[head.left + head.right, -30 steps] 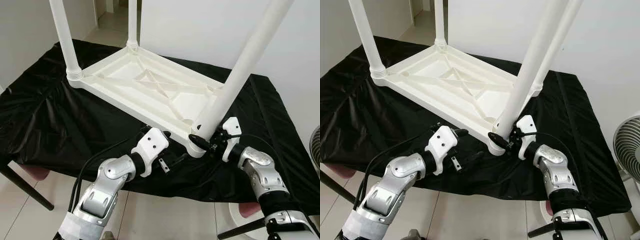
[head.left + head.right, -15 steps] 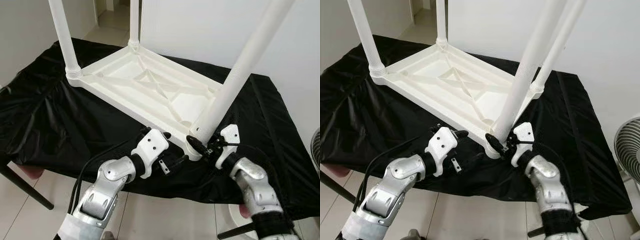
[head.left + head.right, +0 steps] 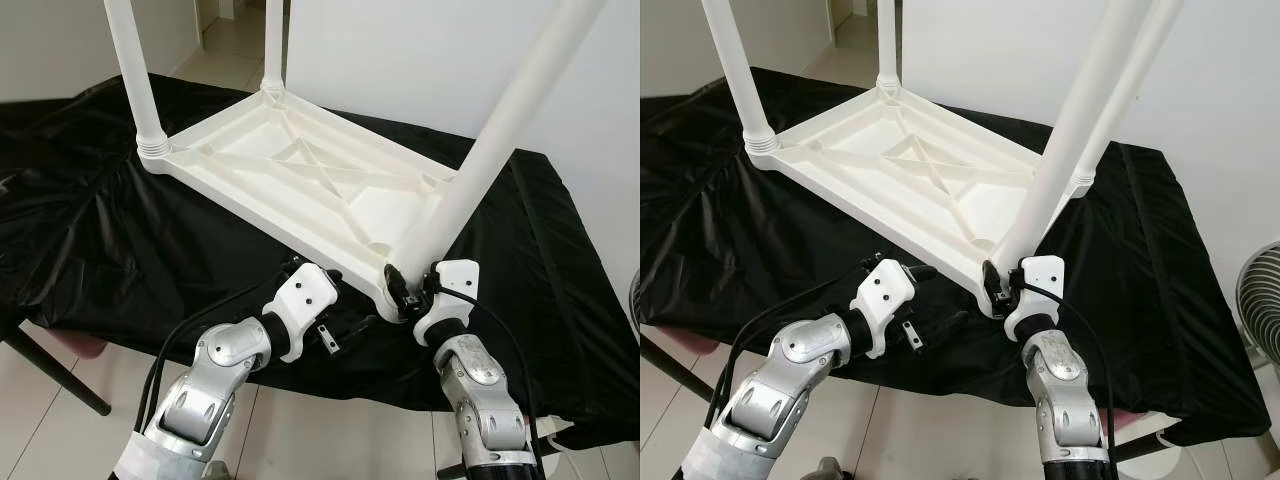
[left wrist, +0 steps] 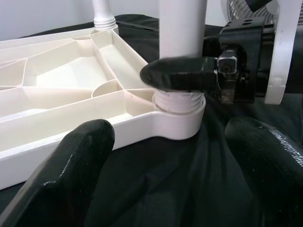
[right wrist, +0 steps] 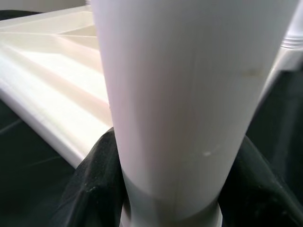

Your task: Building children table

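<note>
White moulded plastic, the upturned children's table top lies ribbed side up on the black cloth-covered work table, with four long white tubular legs rising from its corners; the near-right leg leans in its threaded corner socket, apparently not yet screwed home; it looks light, stiff and smooth, so likely slippery, best gripped low by the thread; the right gripper clamps it there, fingers on both sides; the left gripper hovers just beside the corner, spread wide, holding nothing; a grey fan stands well apart.
</note>
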